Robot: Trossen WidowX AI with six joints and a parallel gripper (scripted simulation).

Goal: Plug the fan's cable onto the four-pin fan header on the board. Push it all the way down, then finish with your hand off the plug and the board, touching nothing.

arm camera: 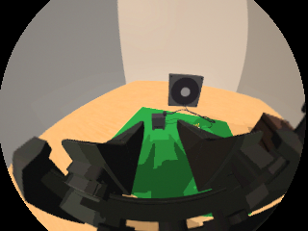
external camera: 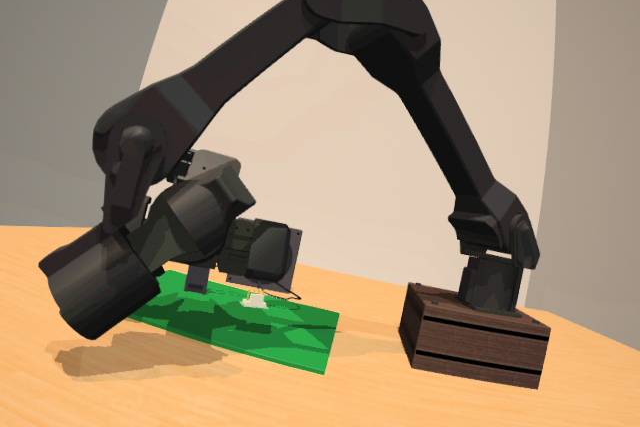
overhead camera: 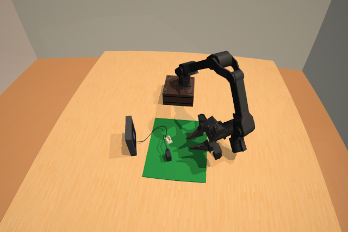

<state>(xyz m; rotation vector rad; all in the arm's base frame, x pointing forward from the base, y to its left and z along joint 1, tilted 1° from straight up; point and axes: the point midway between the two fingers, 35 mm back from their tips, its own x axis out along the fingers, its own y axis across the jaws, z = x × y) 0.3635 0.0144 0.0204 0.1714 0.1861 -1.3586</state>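
plug: the little black plug (overhead camera: pixel 168 155) is lying flat on the green board, toward the board's left edge, a bit nearer the camera than the header. Nothing is touching it
cable: thin black cable (overhead camera: pixel 148 135) runs from the fan over the board's left edge, loops past the header and ends at the plug. In the exterior view I can't pick out the plug for sure
header: the white four-pin header (overhead camera: pixel 168 139) sits on the board just beyond the plug, near it but not joined. Pins look bare from the top. It also shows as a small white block in the exterior view (external camera: pixel 253 301)
board: flat green board (overhead camera: pixel 157 171) on the table, with arm shadows all over it
fan: dark square fan (overhead camera: pixel 130 139) stands upright on its edge on the table, just left of the board, off it. The wrist view looks straight at its round hub (arm camera: pixel 185 90)
gripper: the gripper (overhead camera: pixel 193 141) hangs over the right part of the board, fingers pointing left toward the header and plug, well short of both. Fingers are spread with nothing between them, and green board shows through the gap in the wrist view (arm camera: pixel 161 154)
fingers: two dark tapered fingers (overhead camera: pixel 199 146), one above the other from the top view
arm: black arm (overhead camera: pixel 240 94) arches up from its base and back down to the board's right edge
base: dark wooden block (overhead camera: pixel 178 94) behind the board, arm bolted on top
table: light wood table (overhead camera: pixel 84 195)
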